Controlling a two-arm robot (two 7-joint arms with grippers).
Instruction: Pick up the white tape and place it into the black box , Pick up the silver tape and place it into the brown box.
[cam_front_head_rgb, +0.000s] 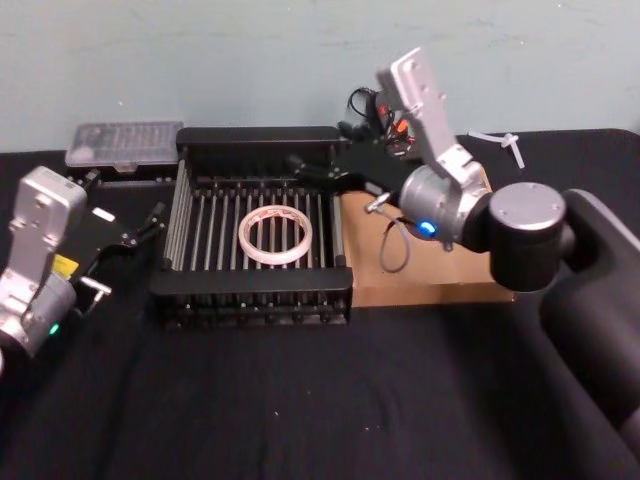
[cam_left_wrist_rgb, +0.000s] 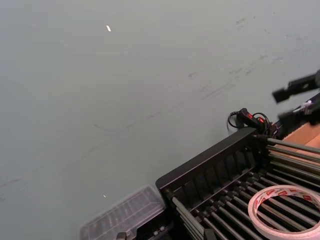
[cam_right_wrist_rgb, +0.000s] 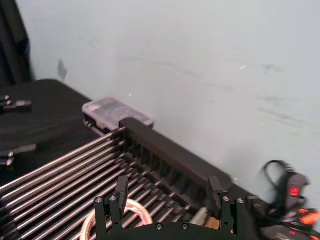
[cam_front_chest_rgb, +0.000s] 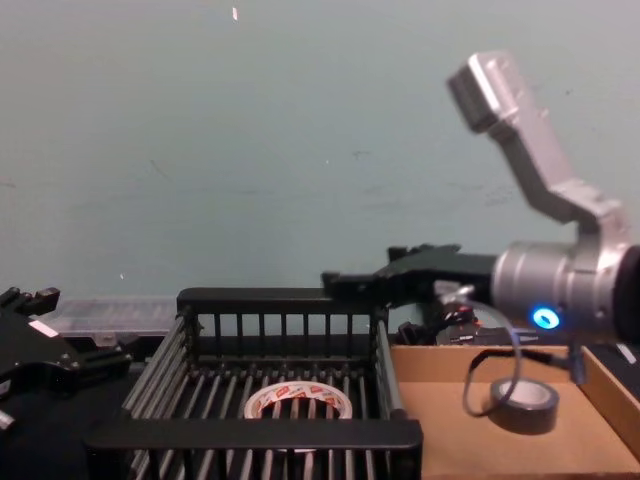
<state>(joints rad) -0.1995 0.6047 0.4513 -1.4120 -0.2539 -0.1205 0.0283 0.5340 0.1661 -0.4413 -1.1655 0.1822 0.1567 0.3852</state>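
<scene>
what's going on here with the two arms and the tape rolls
Both tapes are already in their boxes. The white tape lies flat on the slatted floor of the black box, and the silver tape sits in the brown box. The right gripper hangs open and empty above the far right corner of the black box. The left gripper is off to the left of the crate, holding nothing.

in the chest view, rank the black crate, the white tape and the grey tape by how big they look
1. black crate, by far the largest, spanning the lower middle.
2. and 3. white tape and grey tape: the white ring looks a bit wider, but it is half hidden behind the crate's front rim, so I would not rank these two firmly.
</scene>
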